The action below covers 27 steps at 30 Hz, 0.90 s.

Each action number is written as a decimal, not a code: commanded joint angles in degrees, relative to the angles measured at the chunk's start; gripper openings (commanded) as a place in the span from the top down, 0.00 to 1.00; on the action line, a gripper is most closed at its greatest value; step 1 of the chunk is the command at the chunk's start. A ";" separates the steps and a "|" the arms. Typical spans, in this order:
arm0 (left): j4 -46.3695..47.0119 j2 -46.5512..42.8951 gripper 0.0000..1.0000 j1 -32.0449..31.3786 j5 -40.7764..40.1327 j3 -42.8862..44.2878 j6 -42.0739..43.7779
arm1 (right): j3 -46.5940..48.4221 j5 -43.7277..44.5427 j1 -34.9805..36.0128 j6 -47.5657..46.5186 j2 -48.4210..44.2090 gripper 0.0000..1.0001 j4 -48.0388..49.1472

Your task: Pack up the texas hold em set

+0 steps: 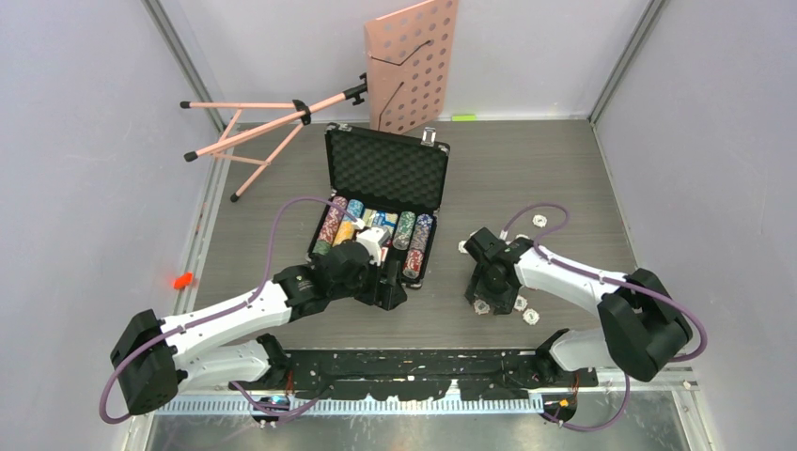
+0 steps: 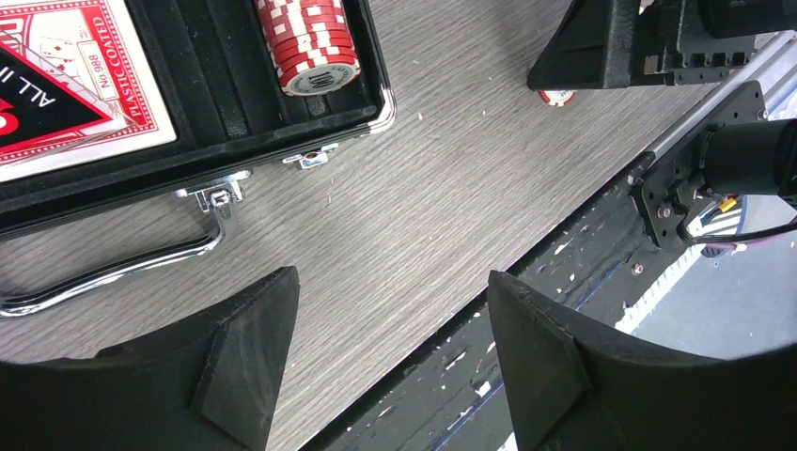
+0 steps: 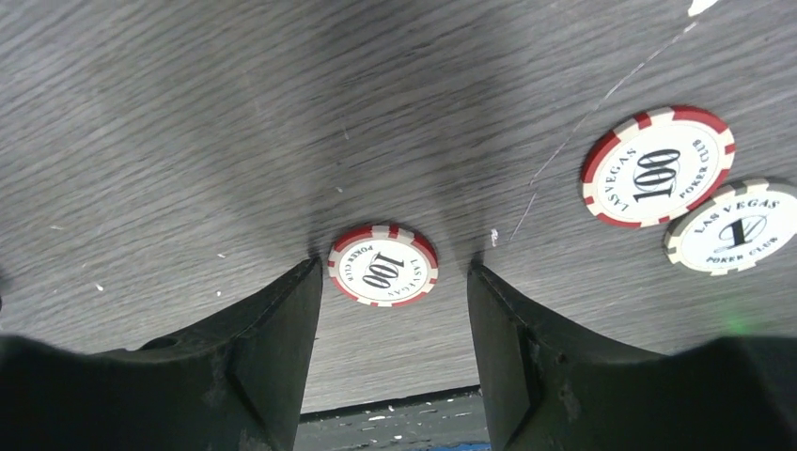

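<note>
While the case stands open on the table, loose chips lie at its 4 o'clock
Left gripper, fingers spread and empty, hovers at its 6 o'clock; right gripper, fingers spread, straddles a flat red chip

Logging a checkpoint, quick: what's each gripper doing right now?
Left gripper: open, empty.
Right gripper: open, straddling a red chip on the table, not gripping.
</note>
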 commanded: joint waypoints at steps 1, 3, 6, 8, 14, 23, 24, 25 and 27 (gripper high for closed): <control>2.75 0.02 0.24 0.27 0.87 -0.36 -0.16 | 0.59 2.22 0.33 2.70 2.61 0.37 -0.02; 2.85 -0.05 0.23 0.27 0.83 -0.48 -0.09 | 0.35 2.42 0.42 3.31 3.04 0.38 0.28; 2.87 -0.05 0.23 0.27 1.04 -0.58 0.10 | -0.33 2.29 0.54 3.99 3.05 0.40 1.32; 2.87 -0.02 0.22 0.27 1.13 -0.74 0.19 | -0.42 2.15 0.54 4.15 3.21 0.43 1.64; 4.30 0.98 0.22 0.27 2.44 -1.13 -0.25 | 1.16 1.23 0.64 3.68 2.57 0.52 0.39; 17.38 5.54 0.22 0.20 9.42 -3.95 -6.69 | 4.46 -0.37 0.64 4.44 -2.57 0.56 -1.84; 19.01 6.20 0.23 0.08 10.01 -4.02 -7.21 | 4.54 -0.81 0.64 4.83 -3.29 0.57 -1.80; 20.23 6.85 0.23 -0.23 10.03 -3.98 -7.70 | 4.70 -1.07 0.64 5.03 -3.69 0.57 -1.75; 22.41 8.19 0.24 -1.31 9.41 -3.72 -8.18 | 5.07 -1.19 0.58 5.65 -5.00 0.57 -1.90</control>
